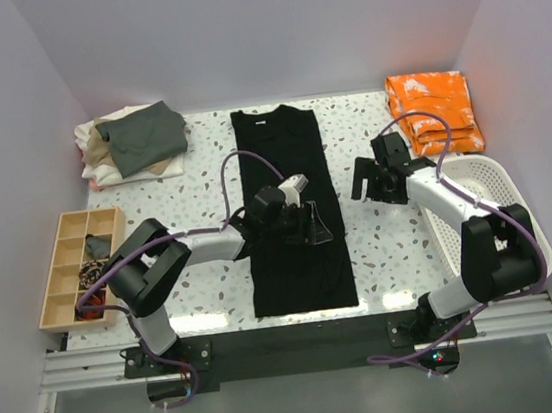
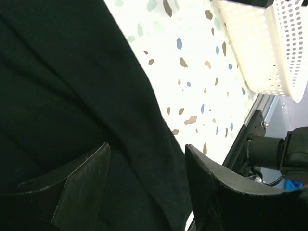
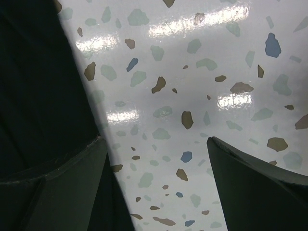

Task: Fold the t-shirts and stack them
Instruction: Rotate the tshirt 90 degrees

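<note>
The black t-shirt (image 1: 281,166) lies as a long strip down the middle of the table (image 1: 391,243), directly under the left gripper (image 1: 320,223). This gripper's jaws stand apart above the shirt, just inside its right edge, not clamped on it. Just right of that edge the right gripper (image 1: 372,183) hovers over bare table, spread wide and holding nothing. The folded t-shirts (image 1: 132,143), grey-green, tan and cream, sit stacked well left of and beyond the left gripper.

A white counter (image 1: 391,243) flecked with brown, blue and green chips (glossy, catching bright patches of glare) sits boxed in by plain pale lilac walls (image 1: 265,36) on three sides.
</note>
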Available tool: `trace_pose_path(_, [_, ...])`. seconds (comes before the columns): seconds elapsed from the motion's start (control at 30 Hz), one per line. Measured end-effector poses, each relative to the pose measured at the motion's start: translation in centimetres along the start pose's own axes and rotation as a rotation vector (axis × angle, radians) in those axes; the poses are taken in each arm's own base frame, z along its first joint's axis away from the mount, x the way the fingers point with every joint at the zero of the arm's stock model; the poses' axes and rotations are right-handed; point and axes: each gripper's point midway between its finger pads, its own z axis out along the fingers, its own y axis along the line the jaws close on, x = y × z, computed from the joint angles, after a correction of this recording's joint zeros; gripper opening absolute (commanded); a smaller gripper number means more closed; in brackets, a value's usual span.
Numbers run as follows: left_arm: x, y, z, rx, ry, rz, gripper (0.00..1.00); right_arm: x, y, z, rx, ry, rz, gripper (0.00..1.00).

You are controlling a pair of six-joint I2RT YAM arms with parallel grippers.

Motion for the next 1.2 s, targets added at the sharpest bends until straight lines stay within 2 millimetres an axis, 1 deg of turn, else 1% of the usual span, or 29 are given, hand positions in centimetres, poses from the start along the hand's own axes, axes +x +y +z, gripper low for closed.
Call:
trace_pose_path(0.1, [0.0,-0.1,0.4,0.008,0.001,-0.010,0.66,0.0,0.1,0.0,-0.004,0.002,0.000,0.89])
trace_pose_path(0.23, [1.0,0.4,1.0,-0.002,0.029,-0.021,0.64,0.0,0.3,0.0,-0.018,0.004,0.000,0.89])
trace_pose_path(0.3, [1.2,0.5,1.1,-0.004,0.034,-0.023,0.63,0.0,0.4,0.1,-0.022,0.004,0.001,0.89])
trace_pose_path(0.5, [0.8,0.2,1.5,-0.006,0.029,-0.018,0.54,0.4,0.3,0.3,-0.023,0.007,0.000,0.89])
trace_pose_path(0.57, [0.7,0.2,1.9,-0.006,0.031,-0.017,0.54,0.4,0.3,0.3,-0.024,0.007,0.000,0.89])
trace_pose_path(0.7, [1.2,0.7,2.6,-0.016,0.048,-0.022,0.54,0.4,0.3,0.3,-0.024,0.007,0.000,0.89])
trace_pose_path(0.83, [1.7,1.2,2.7,-0.035,0.063,-0.029,0.54,0.4,0.3,0.3,-0.024,0.007,-0.001,0.89])
trace_pose_path(0.93, [1.7,1.5,2.7,-0.056,0.060,-0.028,0.57,0.6,0.2,0.4,-0.023,0.009,0.000,0.89])
trace_pose_path(1.03, [1.5,1.6,2.5,-0.070,0.054,-0.025,0.59,0.8,0.2,0.5,-0.027,0.016,0.000,0.89])
trace_pose_path(1.1, [1.4,1.7,2.2,-0.086,0.048,-0.023,0.59,0.9,0.3,0.5,-0.035,0.020,0.001,0.89])
trace_pose_path(1.2, [1.1,1.6,2.0,-0.100,0.040,-0.020,0.55,0.9,0.5,0.5,-0.043,0.021,0.002,0.89])
